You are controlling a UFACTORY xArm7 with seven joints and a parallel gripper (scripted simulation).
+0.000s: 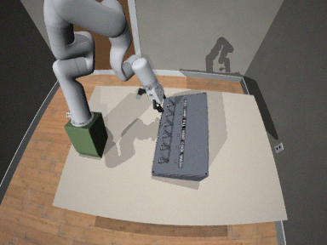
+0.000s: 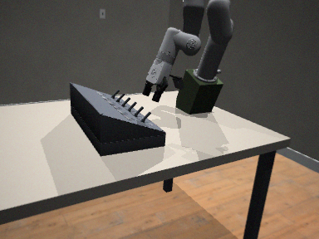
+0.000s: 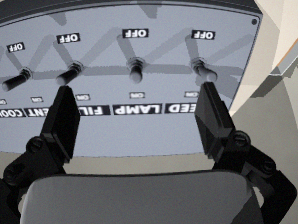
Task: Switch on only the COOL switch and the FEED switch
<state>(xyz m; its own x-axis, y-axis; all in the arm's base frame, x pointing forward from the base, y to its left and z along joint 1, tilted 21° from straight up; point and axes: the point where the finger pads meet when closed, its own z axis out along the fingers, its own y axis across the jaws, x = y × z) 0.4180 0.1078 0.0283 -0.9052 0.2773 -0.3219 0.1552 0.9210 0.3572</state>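
The dark wedge-shaped console (image 1: 193, 136) (image 2: 104, 124) (image 3: 166, 23) stands on the table with a row of toggle levers (image 1: 167, 128) (image 2: 132, 106) along its low side. In the wrist view the FEED lever (image 3: 201, 70) is the end one at the right. The LAMP lever (image 3: 136, 68) is beside it, and two more levers stand further left. The COOL label (image 3: 9, 113) is cut off at the left edge. An OFF tag is printed above each lever. My gripper (image 1: 158, 105) (image 2: 153, 92) (image 3: 136, 98) is open and empty. It hovers just off the FEED end of the row, touching nothing.
The arm's green pedestal (image 1: 87, 133) (image 2: 198, 91) stands on the table (image 1: 238, 191) (image 2: 41, 166) beside the console's lever side. The table's edge lies close in front in the exterior view. Walls surround the table.
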